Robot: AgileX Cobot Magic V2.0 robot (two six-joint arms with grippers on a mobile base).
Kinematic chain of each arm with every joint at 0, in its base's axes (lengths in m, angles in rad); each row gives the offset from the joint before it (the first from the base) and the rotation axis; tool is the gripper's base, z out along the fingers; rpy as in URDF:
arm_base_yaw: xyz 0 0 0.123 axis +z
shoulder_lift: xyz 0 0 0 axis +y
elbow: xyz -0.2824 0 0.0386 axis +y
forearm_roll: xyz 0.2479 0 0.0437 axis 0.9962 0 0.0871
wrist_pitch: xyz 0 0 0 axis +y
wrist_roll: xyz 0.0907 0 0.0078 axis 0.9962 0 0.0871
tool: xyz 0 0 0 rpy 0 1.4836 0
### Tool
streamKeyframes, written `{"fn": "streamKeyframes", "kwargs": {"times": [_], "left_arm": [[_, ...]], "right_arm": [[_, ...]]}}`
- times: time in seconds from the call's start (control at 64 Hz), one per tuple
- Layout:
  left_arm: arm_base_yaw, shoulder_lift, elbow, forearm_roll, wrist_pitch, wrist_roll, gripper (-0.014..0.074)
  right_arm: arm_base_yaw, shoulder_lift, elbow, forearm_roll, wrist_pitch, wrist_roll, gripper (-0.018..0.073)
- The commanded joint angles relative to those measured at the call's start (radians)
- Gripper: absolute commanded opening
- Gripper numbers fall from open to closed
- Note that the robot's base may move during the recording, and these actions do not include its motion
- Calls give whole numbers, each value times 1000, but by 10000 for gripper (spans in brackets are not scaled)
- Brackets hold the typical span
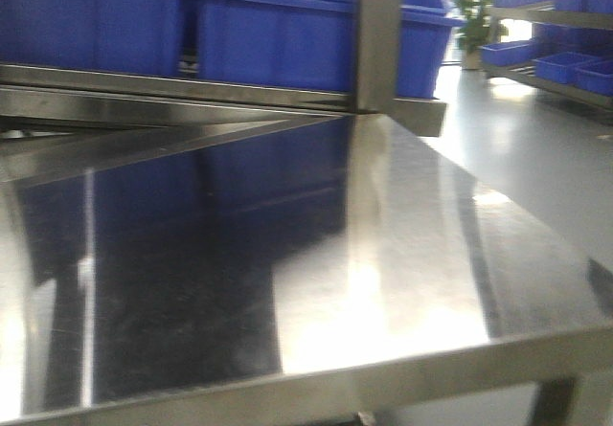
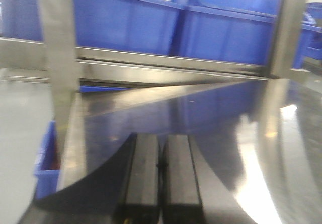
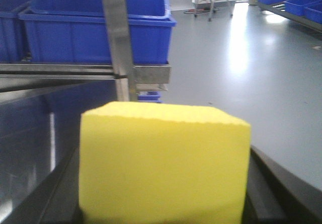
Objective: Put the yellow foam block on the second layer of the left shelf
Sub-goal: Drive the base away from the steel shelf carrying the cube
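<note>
We are clamping the yellow foam block (image 3: 163,158) in the right gripper (image 3: 166,206) for shelving; the left gripper (image 2: 160,178) is sitting closed, empty.

Lower shelf layer (image 1: 402,254): polished stainless steel, flat and mirror-bright, with a folded steel rim along the near edge; it reflects the blue above it.
Upright post (image 1: 380,33): steel, standing at the layer's far right corner.
Upper shelf layer (image 1: 144,83): steel rail, carrying large blue plastic bins (image 1: 287,43) side by side.
Floor (image 1: 517,148): grey and glossy, carrying a further rack (image 1: 551,12) loaded with smaller blue trays (image 1: 565,65).
</note>
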Motion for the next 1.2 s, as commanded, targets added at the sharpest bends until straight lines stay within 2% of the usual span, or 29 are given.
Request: {"fn": "streamKeyframes", "kwargs": {"times": [0.0, 1.187], "left_arm": [[-3, 4, 26, -7, -85, -4, 136], [-3, 4, 26, -7, -85, -4, 136]], "right_arm": [[-8, 14, -29, -24, -83, -7, 356], [-8, 14, -29, -24, -83, -7, 356]]}}
